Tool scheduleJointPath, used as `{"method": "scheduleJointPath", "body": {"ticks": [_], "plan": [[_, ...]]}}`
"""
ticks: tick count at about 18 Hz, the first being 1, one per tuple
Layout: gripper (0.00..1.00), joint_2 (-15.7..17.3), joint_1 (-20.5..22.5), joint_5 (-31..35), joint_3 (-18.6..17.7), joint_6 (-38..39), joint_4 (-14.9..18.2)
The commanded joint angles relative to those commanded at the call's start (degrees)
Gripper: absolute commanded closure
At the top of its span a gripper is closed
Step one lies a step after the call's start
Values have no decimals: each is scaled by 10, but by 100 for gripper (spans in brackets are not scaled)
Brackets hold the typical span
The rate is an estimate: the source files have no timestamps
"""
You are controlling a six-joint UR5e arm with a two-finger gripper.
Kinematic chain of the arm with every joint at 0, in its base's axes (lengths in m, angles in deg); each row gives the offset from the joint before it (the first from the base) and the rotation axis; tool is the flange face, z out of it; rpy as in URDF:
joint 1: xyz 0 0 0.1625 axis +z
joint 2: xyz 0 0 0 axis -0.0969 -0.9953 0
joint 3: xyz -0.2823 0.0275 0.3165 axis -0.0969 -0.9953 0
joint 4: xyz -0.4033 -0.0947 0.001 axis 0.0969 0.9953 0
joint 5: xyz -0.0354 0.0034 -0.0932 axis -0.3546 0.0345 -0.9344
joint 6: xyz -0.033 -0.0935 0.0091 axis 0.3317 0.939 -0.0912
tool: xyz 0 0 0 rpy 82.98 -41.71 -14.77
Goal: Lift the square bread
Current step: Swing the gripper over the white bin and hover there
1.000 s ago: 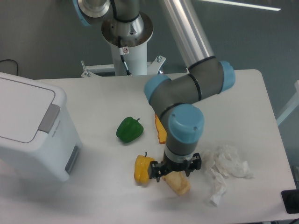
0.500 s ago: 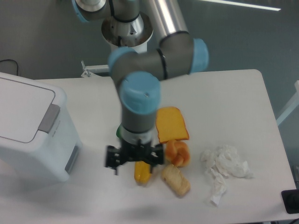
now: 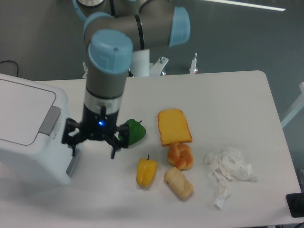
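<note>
Our fingers (image 3: 75,148) stand spread wide with nothing between them, and the gripper (image 3: 93,151) hangs above the left part of the desk (image 3: 237,104), close beside the white box (image 3: 28,128). Just to its right we see the green pepper (image 3: 133,131), partly hidden behind the gripper body. The square bread (image 3: 178,183) lies well apart from us near the front edge of the desk, between the yellow pepper (image 3: 146,171) and the crumpled paper (image 3: 229,172), just below the knotted bun (image 3: 180,156). The toast slice (image 3: 174,126) lies behind the bun.
</note>
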Motion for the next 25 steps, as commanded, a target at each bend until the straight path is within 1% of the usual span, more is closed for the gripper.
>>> {"method": "scheduleJointPath", "body": {"ticks": [3,5,6,8,25], "plan": [[0,18,-2,-11,-5,1,11],[0,32,-2,-12,-16,1,20],[0,46,-3,-12,-36,-2,22],[0,53,-11,-11,-45,-3,23],[0,44,-12,-6,-51,-4,22]]}}
